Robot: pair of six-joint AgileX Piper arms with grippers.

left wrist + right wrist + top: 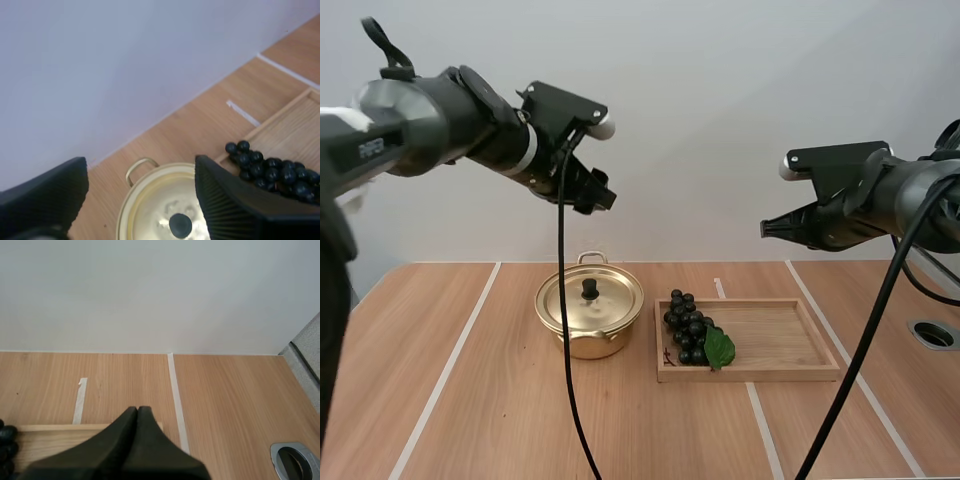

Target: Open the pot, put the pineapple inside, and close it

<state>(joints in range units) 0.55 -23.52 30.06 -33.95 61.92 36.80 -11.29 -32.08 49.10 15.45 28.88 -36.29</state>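
1. Wooden worktop (470, 400) has lots of bare room left of the pot (590, 346) and in front of it.
2. That pot sits mid-worktop, lid (610, 302) on, knob (589, 289) up, handles front and back.
3. Dark grapes (686, 325) lie at the wooden tray's (790, 345) left end, beside the pot; the bunch runs front to back.
4. High over the pot hangs the left tool (600, 195), spread apart, holding nothing.
5. High on the tray's side hangs the right tool (768, 229), pinched together on nothing.

Soft, even light from above, bright throughout.
Only short, faint shadows are cast on the bench (470, 400) under the pot (582, 345) and along the tray (790, 372); a pale glare is spread across the lid (610, 298), and the grapes (688, 325) are left nearly black.
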